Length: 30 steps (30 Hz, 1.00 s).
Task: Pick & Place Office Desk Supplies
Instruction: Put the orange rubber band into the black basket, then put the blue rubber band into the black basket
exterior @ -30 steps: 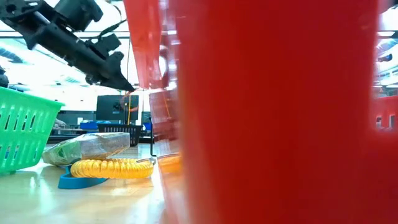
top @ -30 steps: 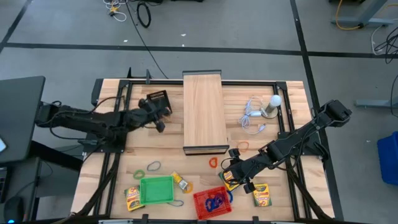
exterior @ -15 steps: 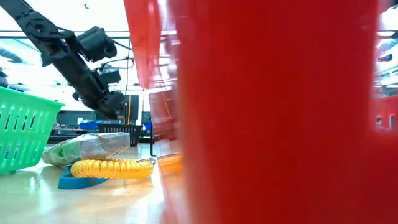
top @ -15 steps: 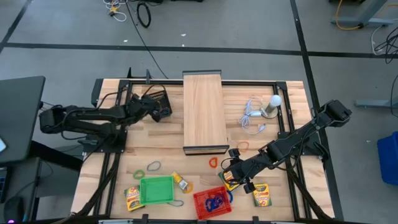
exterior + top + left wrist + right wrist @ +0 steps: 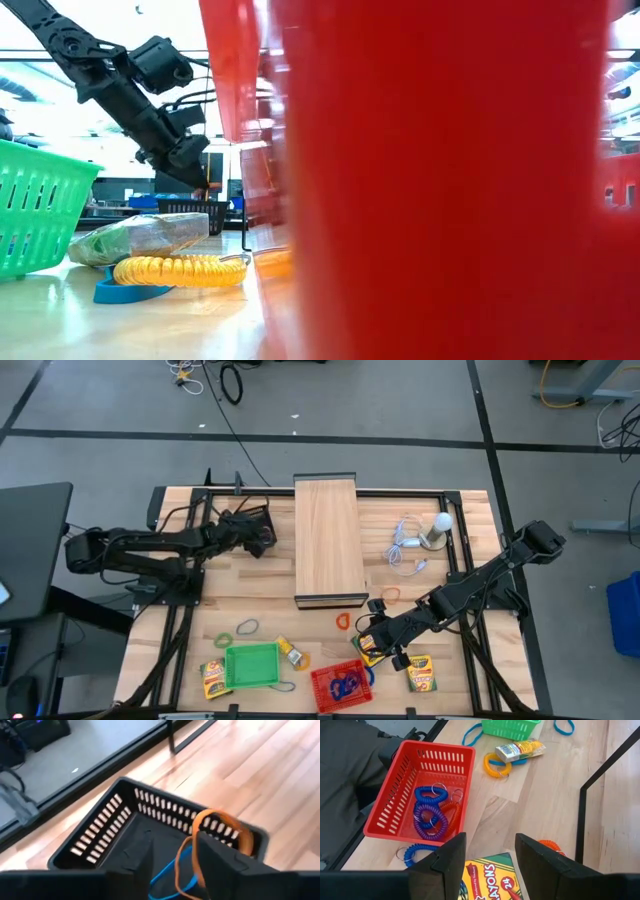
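The red basket (image 5: 342, 685) is sitting at the table's 6 o'clock edge, holding blue and purple loops (image 5: 429, 812). Just past it the right gripper (image 5: 372, 647) is hanging over a crayon box (image 5: 487, 880) — fingers spread, holding nothing. Far off at 10 o'clock the left gripper (image 5: 258, 542) is hovering over the black basket (image 5: 125, 827) — an orange loop (image 5: 220, 840) and a blue loop (image 5: 172, 872) are lying between its spread fingers.
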Tool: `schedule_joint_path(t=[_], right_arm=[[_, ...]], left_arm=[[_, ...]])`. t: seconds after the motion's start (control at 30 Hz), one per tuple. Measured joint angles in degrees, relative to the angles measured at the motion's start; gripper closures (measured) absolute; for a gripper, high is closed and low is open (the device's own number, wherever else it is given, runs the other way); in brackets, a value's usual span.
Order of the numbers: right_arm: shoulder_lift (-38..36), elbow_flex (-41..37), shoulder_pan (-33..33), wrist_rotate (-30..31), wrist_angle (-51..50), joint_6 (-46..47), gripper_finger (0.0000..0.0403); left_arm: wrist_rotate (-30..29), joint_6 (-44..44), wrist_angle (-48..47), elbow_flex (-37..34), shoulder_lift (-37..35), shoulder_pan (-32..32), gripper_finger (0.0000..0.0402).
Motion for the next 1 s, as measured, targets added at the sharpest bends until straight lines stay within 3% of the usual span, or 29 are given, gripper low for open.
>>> schedule_joint_path(t=[0.17, 0.47, 0.63, 0.83, 1.0], right_arm=[[0.0, 0.0, 0.02, 0.0, -0.02, -0.08, 0.0225], [0.0, 0.0, 0.02, 0.0, -0.02, -0.1, 0.0225], [0.0, 0.0, 0.02, -0.02, -0.02, -0.1, 0.0225], [0.0, 0.0, 0.01, -0.02, -0.02, -0.1, 0.0225], [0.0, 0.0, 0.01, -0.02, -0.05, -0.13, 0.0225]], left_arm=[[-2.23, -0.89, -5.94, 2.83, -0.29, 0.44, 0.0198], [-0.44, -5.27, -19.8, 6.12, -0.29, 2.38, 0.0197], [5.68, -4.22, -20.7, 7.58, -0.29, 2.38, 0.0197], [19.02, -2.83, -21.73, 9.98, -0.29, 1.79, 0.0198], [23.21, -2.96, -26.74, 11.1, -0.26, -2.4, 0.0198]])
